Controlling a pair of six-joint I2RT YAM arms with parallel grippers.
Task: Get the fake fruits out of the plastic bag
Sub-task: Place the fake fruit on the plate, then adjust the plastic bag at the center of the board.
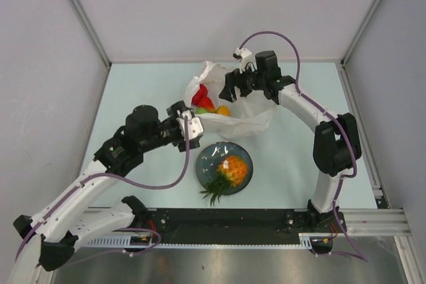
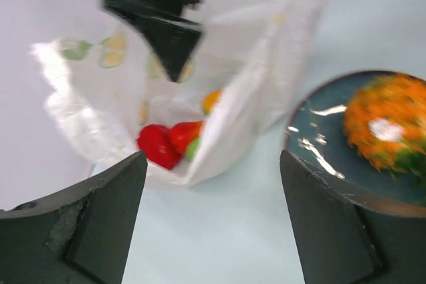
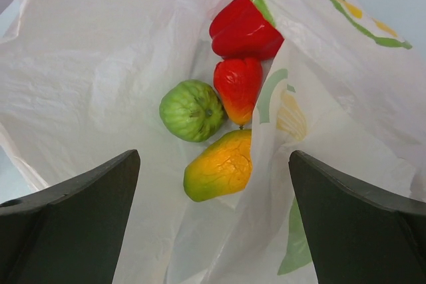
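Right wrist view has 4 fake fruits (image 3: 238, 88) mid-frame inside the open plastic bag (image 3: 100, 51): 2 red ones (image 3: 243, 28), a green round one (image 3: 193, 110) and a yellow mango (image 3: 219, 167); top view shows the pineapple (image 1: 233, 167) already on the plate (image 1: 208, 156) at lower centre. Both the right gripper (image 3: 213, 157), above the fruits, and the left gripper (image 2: 213, 157), facing the bag mouth, stand wide and empty. Best pick is likely the mango, nearest: straddle its narrow width and keep off the bag fold along its right edge, so no film gets pinched
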